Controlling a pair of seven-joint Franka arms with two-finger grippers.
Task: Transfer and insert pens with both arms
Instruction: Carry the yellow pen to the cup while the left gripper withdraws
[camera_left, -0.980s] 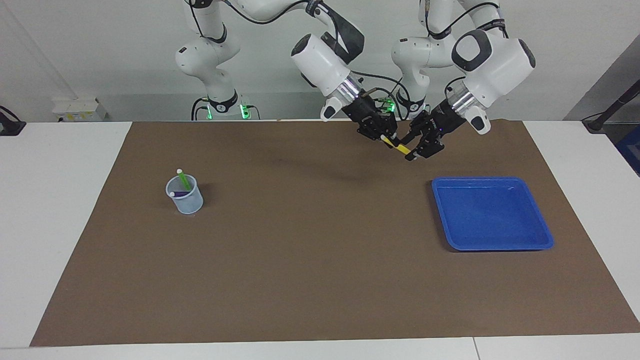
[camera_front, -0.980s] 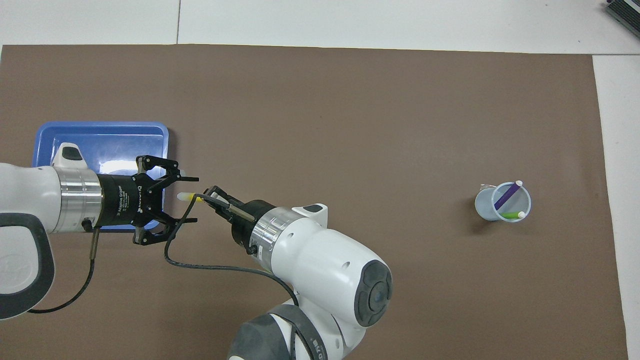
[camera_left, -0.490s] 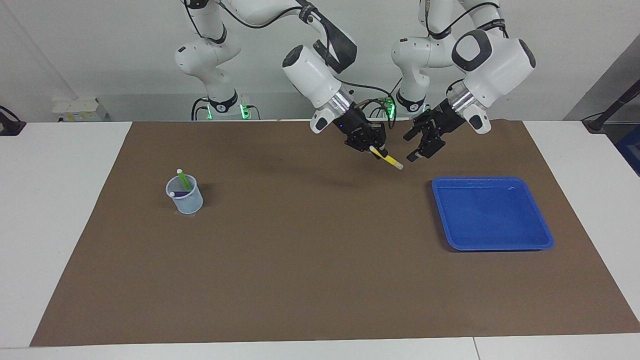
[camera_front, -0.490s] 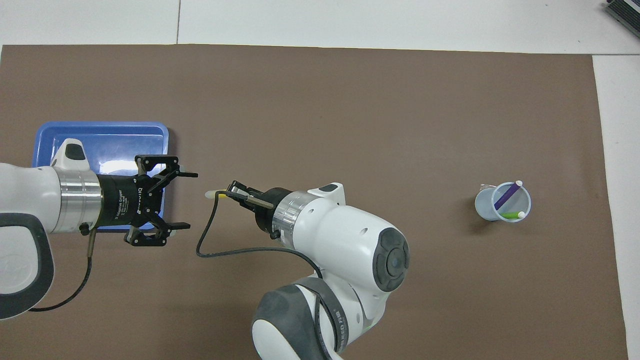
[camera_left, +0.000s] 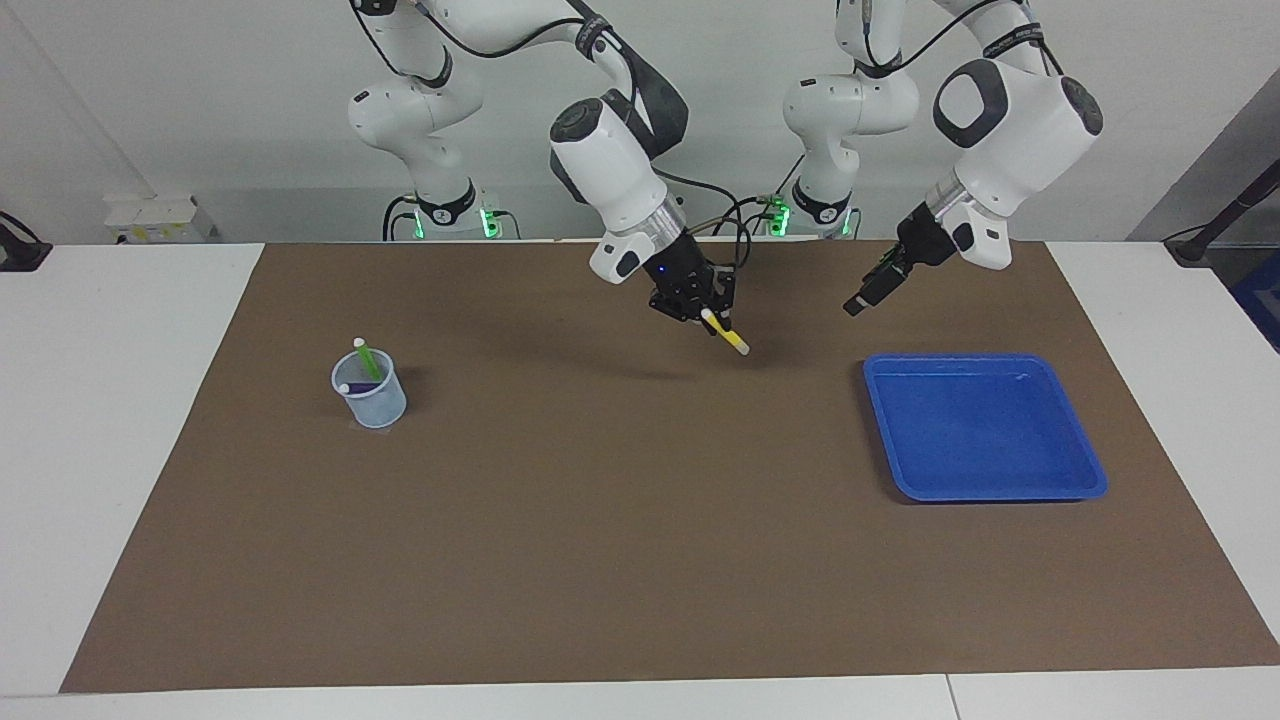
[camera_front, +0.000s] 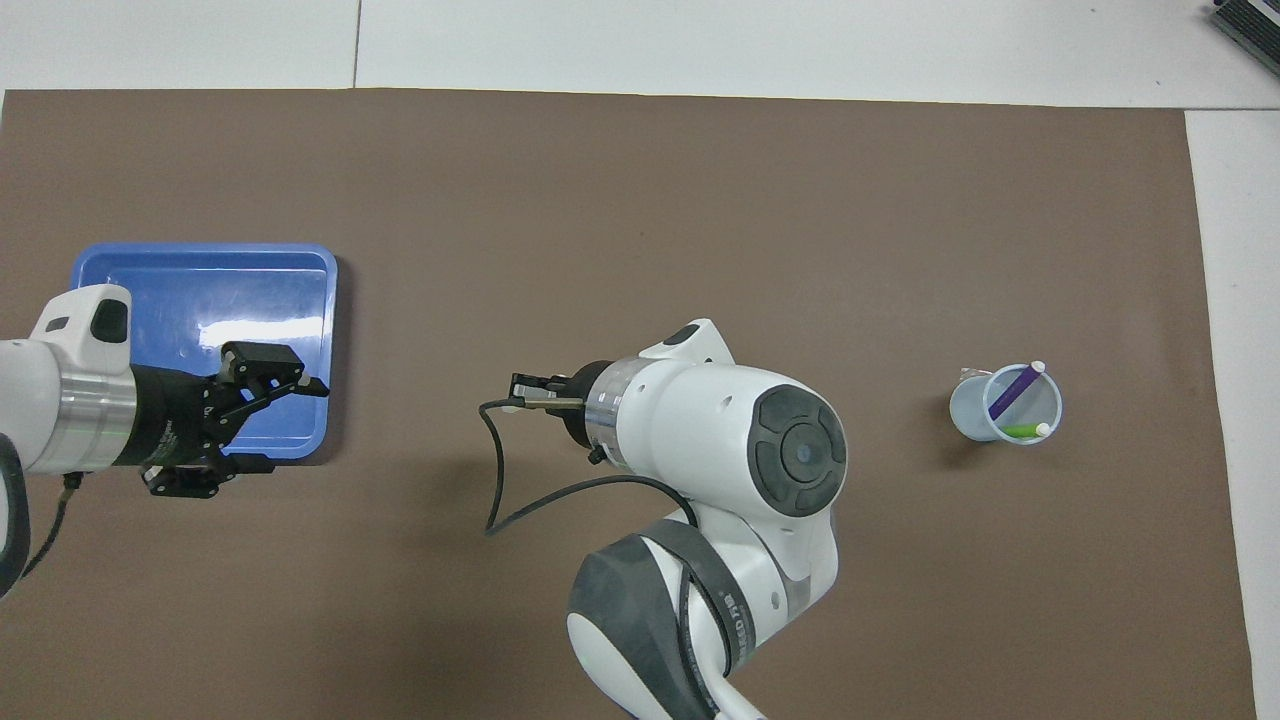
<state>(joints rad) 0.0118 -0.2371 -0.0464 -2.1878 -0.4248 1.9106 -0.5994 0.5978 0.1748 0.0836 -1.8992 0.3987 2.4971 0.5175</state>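
My right gripper (camera_left: 708, 314) is shut on the yellow pen (camera_left: 729, 337), which slants down from it with its pale end lowest, over the bare mat near the table's middle. In the overhead view the right gripper (camera_front: 518, 384) covers that pen. My left gripper (camera_front: 282, 424) hangs open and holds nothing, over the tray's edge nearest the robots; it shows edge-on in the facing view (camera_left: 862, 299). The green pen (camera_left: 366, 359) and the purple pen (camera_left: 359, 387) stand in a clear cup (camera_left: 371, 398) toward the right arm's end; they show again as green pen (camera_front: 1022, 431) and purple pen (camera_front: 1014, 390).
A blue tray (camera_left: 984, 428) with nothing in it lies toward the left arm's end of the table, also seen as the tray (camera_front: 190, 285). A brown mat (camera_left: 620, 520) covers most of the white table. The right arm's cable (camera_front: 492, 480) loops below its wrist.
The left gripper opened wider and drew back over the tray. The right gripper carried the yellow pen away toward the cup's end and tilted it more downward.
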